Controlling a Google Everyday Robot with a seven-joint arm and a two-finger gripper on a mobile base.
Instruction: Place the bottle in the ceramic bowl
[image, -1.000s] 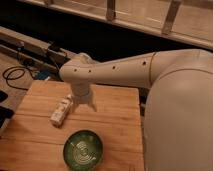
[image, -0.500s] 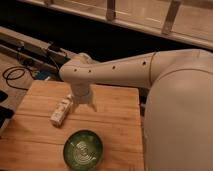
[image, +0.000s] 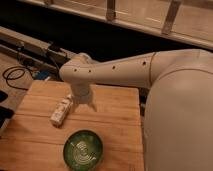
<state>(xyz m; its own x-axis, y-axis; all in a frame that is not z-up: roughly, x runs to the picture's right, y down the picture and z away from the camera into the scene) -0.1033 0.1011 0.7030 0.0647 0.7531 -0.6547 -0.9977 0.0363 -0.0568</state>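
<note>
Tool (image: 82, 104) first: mine hangs well above the wooden surface (image: 117, 131), at the end of my pale arm (image: 115, 70), which reaches in from the right and bends straight down at the wrist. It stands released, spread wide, with nothing in it that I can make out.

The bottle (image: 61, 113) lies on its side on the surface, just to the left of my tool. In the picture its upper end shows right beside the wrist, and I cannot tell whether they touch. It runs at a slant, one end toward the far edge of the surface, the other toward the near left.

The ceramic bowl (image: 75, 144) sits near the front edge of the surface, apart from the bottle and a little to its right. It is dark green, with pale rings inside, and it is empty.

As I judge it, the step in hand is the approach for the pick. The bottle is not yet lifted, so the placing has not begun.

The next move calls for shifting my tool left until it is over the middle of the bottle, turned so that it straddles the narrow width. Then comes lowering, clenching, lifting clear, and carrying it toward the bowl. A bottle lying down may roll or skid if I nudge one end first, so I should come down squarely.
</note>
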